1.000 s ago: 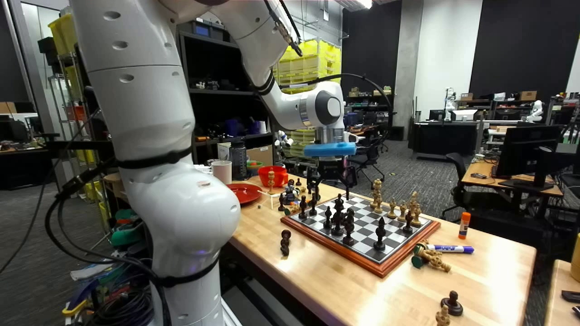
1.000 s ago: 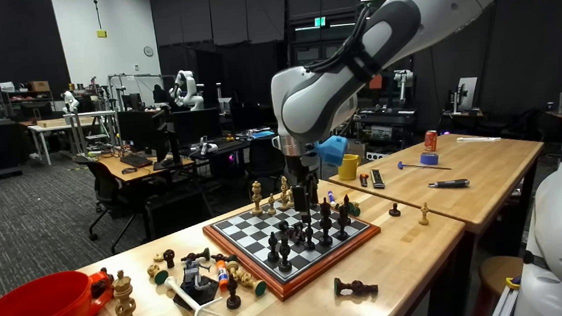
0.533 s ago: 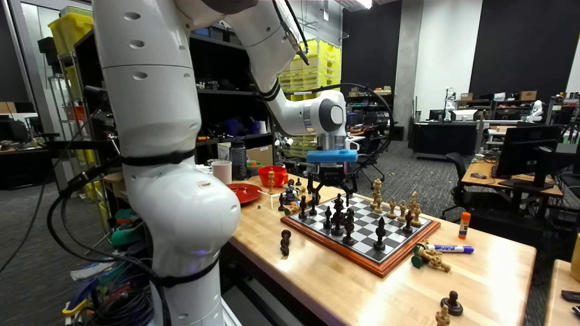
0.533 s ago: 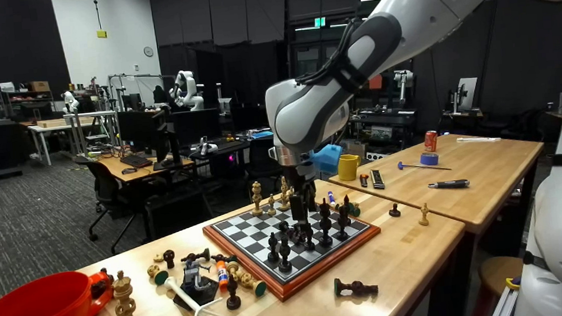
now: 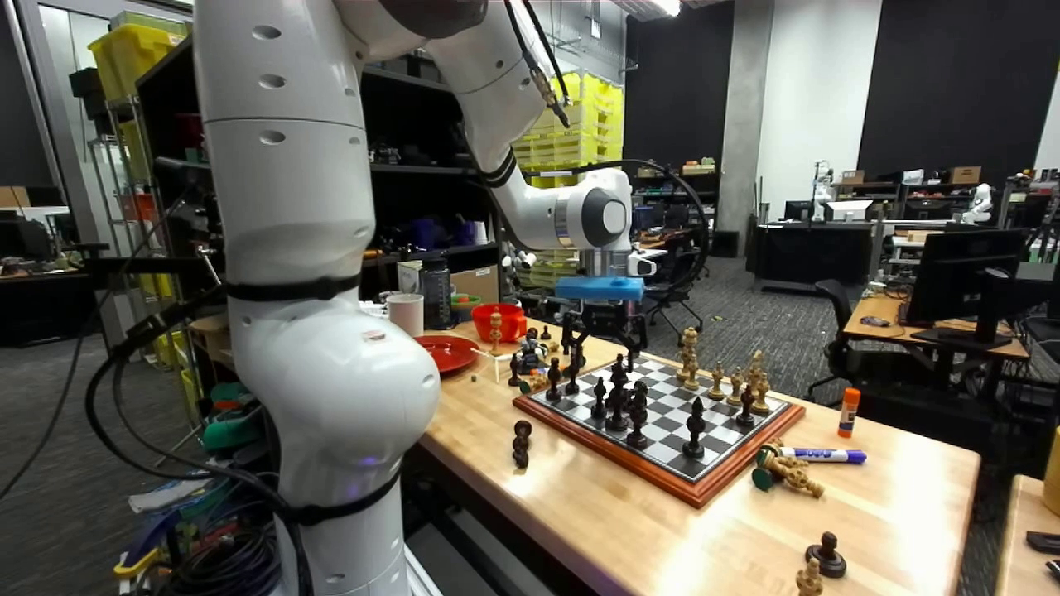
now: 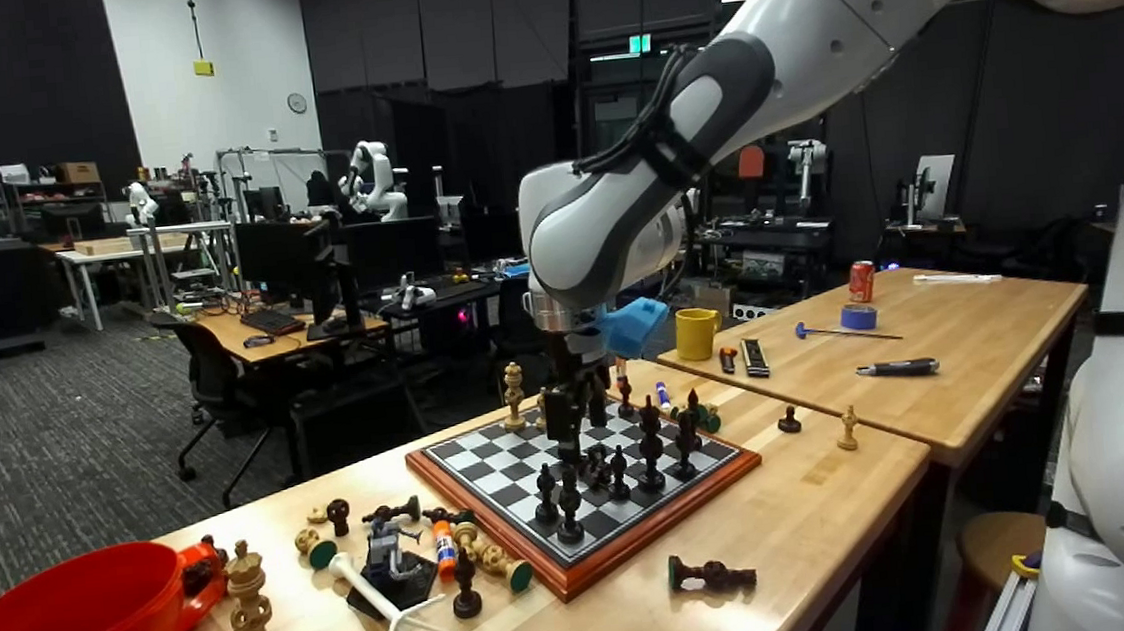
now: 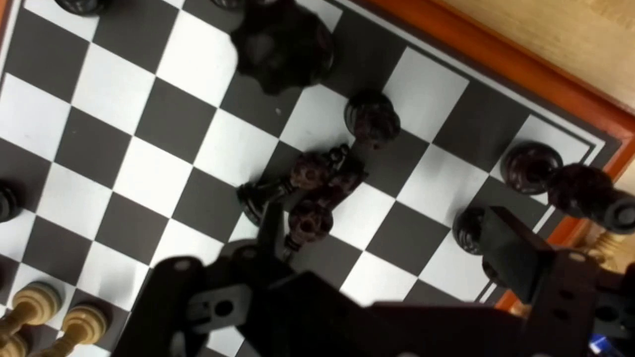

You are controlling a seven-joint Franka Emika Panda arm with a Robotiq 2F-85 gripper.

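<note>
Wrist view: the gripper [image 7: 389, 233] spans wide above a chessboard [image 7: 441, 186], near toppled dark chess pieces [image 7: 325, 197].
Its fingers [image 7: 513, 250] stand well apart; seen from overhead, one tip overlaps the edge of the fallen cluster, and whether it touches cannot be told. The opposite tip partly covers a separate dark piece [image 7: 467, 229]. An upright dark piece [image 7: 372, 116] rises just beside the cluster, while light pieces [image 7: 84, 322] stand toward the lower left. Both exterior views show the fingertips hanging low over the board. In an exterior view, another dark chessman [image 5: 520, 443] lies on the tabletop [image 5: 596, 517] beside the board; near a different edge, a glue stick [image 5: 849, 411] stands and a marker [image 5: 816, 454] lies next to fallen light chessmen [image 5: 791, 476].
</note>
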